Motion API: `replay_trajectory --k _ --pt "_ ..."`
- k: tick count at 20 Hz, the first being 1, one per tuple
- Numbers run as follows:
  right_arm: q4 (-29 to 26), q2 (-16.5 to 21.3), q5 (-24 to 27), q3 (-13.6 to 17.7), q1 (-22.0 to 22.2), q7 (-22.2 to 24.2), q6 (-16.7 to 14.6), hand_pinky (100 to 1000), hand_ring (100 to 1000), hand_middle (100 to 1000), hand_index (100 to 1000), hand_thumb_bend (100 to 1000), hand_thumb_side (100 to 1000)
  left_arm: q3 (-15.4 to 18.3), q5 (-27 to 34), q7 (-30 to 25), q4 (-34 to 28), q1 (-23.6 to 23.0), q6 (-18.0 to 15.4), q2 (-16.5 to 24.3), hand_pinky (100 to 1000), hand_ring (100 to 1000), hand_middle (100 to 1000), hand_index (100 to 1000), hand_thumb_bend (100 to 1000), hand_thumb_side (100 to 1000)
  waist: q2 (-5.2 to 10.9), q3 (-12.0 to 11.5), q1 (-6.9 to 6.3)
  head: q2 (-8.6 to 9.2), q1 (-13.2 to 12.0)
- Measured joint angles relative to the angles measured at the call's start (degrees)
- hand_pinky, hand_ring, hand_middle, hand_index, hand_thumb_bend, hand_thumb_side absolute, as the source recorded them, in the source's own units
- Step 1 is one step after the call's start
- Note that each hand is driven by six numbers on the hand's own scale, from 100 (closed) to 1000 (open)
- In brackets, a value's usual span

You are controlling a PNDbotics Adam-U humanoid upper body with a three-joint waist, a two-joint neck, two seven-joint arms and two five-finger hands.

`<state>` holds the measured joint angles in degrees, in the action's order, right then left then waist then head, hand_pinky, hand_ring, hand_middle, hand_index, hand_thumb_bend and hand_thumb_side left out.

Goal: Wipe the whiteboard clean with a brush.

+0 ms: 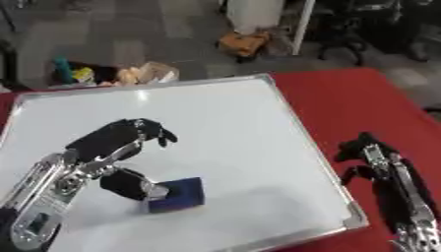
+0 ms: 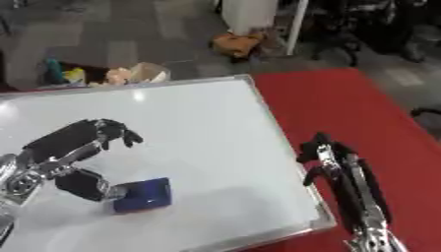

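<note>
The whiteboard [image 1: 215, 123] lies flat on a red table, its silver frame askew in the view, and I see no marks on its white surface. A dark blue block-shaped brush [image 1: 178, 195] rests on the board near its front edge. My left hand [image 1: 108, 141] hovers over the board's left half. Its thumb [image 1: 129, 184] touches the brush's left side, while its fingers [image 1: 155, 132] arch well above and behind the brush, apart from it. My right hand [image 1: 377, 158] hovers open over the red cloth just right of the board's frame, holding nothing.
The red table [image 1: 362, 108] runs along the board's right side. On the floor beyond the far edge sit bags and small items [image 1: 112, 74], an orange bundle [image 1: 243, 43], a white post [image 1: 301, 27] and dark chairs [image 1: 370, 29].
</note>
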<state>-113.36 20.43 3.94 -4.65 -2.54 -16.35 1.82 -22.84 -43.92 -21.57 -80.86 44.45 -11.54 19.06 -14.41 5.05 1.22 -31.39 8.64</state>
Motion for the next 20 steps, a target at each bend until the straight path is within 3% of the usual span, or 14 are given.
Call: replay_trajectory --k 20 --pt "0.00 -0.06 0.00 -0.01 0.00 0.19 0.12 314 586 492 601 100 842 -1.00 -1.73 0.38 3.66 0.02 -0.26 -2.50 488 757 574 835 622 625 -0.10 0.13 0.40 0.01 0.02"
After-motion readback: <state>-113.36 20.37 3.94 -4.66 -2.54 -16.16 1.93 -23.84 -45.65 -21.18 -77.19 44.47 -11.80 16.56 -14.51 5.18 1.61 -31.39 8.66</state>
